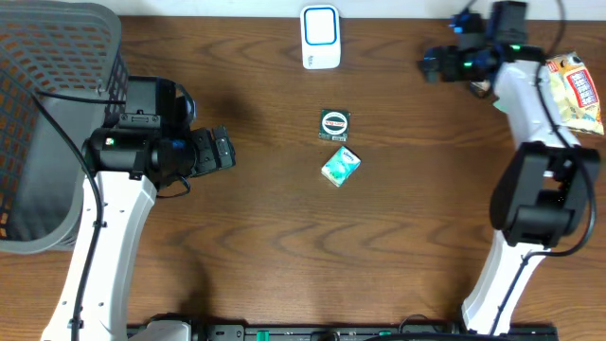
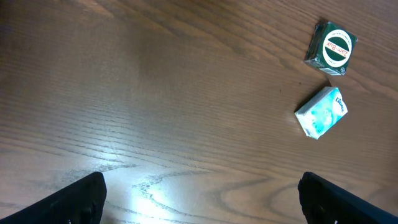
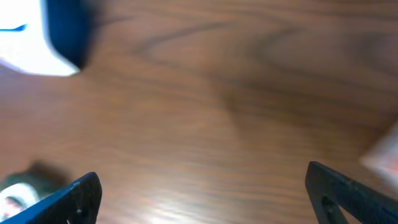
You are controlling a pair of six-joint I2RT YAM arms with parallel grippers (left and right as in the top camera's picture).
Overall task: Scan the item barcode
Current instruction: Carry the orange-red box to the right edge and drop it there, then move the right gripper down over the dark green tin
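A dark brown wood-grain table point(image 1: 398, 246) catches soft overhead glare.

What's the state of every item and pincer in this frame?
Left pincer: open, empty, over table.
Right pincer: open, empty, near scanner.
Scanner: untouched, at far edge.
Green tin: flat, label up, untouched.
Tissue pack: flat, just apart from tin.
Snack bag: flat, right edge.
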